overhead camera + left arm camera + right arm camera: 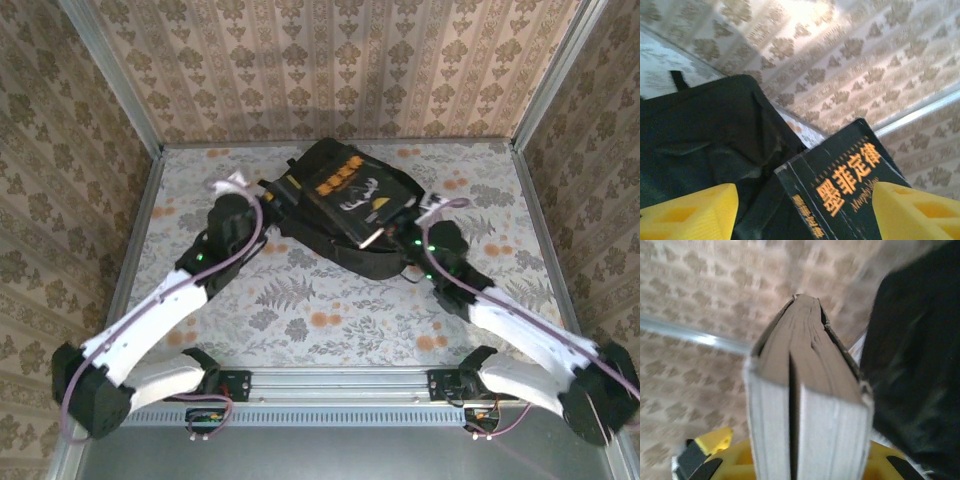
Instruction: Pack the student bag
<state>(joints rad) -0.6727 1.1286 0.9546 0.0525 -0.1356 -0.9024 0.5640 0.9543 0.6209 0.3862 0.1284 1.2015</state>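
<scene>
From above, the large black soft fabric backpack (335, 255) lies at the far middle of the floral-patterned worktop (300, 310), with a dark-covered book with orange lettering (350, 190) on top of it. My left end effector (272, 192) is at the backpack's left side and my right end effector (400, 240) is by the book's near right corner. Through my left wrist camera, my yellow fingers (690, 212) stand spread wide with the book's lettered cover between them and black backpack fabric to the left. Through my right wrist camera, the book's pale page edges fill the middle and the backpack lies to the right. I cannot tell whether that end effector is pinching anything.
</scene>
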